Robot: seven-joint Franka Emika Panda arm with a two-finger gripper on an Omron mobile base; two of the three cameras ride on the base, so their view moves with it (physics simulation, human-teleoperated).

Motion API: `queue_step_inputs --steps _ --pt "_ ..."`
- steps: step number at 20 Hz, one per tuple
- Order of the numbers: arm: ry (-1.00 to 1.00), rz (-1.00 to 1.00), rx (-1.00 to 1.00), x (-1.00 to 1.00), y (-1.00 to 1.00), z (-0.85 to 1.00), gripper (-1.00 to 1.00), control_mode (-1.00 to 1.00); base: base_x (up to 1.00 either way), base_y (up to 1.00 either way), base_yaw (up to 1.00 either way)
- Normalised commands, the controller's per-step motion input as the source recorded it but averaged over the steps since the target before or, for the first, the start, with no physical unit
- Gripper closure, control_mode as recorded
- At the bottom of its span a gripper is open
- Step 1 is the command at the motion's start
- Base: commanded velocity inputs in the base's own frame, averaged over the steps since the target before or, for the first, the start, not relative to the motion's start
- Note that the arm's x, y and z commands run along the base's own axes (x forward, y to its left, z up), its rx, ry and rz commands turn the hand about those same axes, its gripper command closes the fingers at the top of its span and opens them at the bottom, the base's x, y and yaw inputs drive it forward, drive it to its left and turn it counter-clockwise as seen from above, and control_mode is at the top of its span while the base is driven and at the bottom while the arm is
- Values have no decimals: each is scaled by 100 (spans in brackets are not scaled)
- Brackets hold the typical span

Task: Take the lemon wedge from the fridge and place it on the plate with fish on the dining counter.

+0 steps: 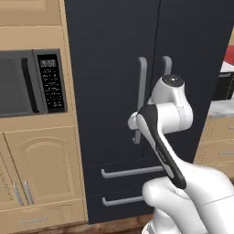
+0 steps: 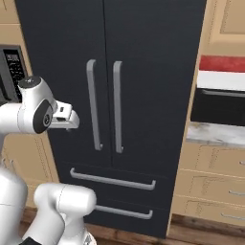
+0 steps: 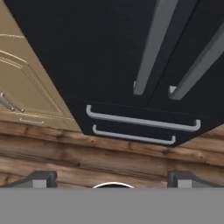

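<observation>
- We face the fridge (image 2: 119,72), the largest thing ahead of our claw (image 3: 112,177): a tall, flat, matt black French-door front, both upper doors shut.
- Two long grey bar handles (image 2: 105,105) run upright side by side along the seam between the doors, smooth and rounded; in the hand view their lower ends hang above and to the right of our fingertips (image 3: 41,177).
- Below the doors sit two black drawers, each with a slim grey horizontal bar (image 3: 142,122); in the hand view they lie straight ahead of the claw, a little above it.
- Tan wooden cabinets (image 1: 41,160) with raised panels and small metal pulls stand to the left of the claw.
- A black microwave (image 1: 32,82) with a keypad is set into those cabinets, higher up and to the left.
- To the right of the fridge a pale marbled worktop (image 2: 215,134) rests on tan drawers.
- A floor of brown wooden planks (image 3: 65,153), grainy, runs beneath the claw.
- Our claw is spread wide and grips nothing; its two small dark tips stand well apart, short of the fridge front.
- We cannot see the lemon wedge; the doors ahead of the claw are closed.
</observation>
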Motion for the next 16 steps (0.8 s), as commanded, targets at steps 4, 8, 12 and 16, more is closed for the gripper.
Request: queue_step_inputs --steps 4,8,12,16 --pt "0 0 0 0 0 0 -100 100 -37 -8 0" --pt "0 0 0 0 0 0 -100 100 -50 -29 0" --pt "0 0 0 0 0 0 -100 100 -32 -12 0" --pt "0 0 0 0 0 0 -100 100 -48 -9 0"
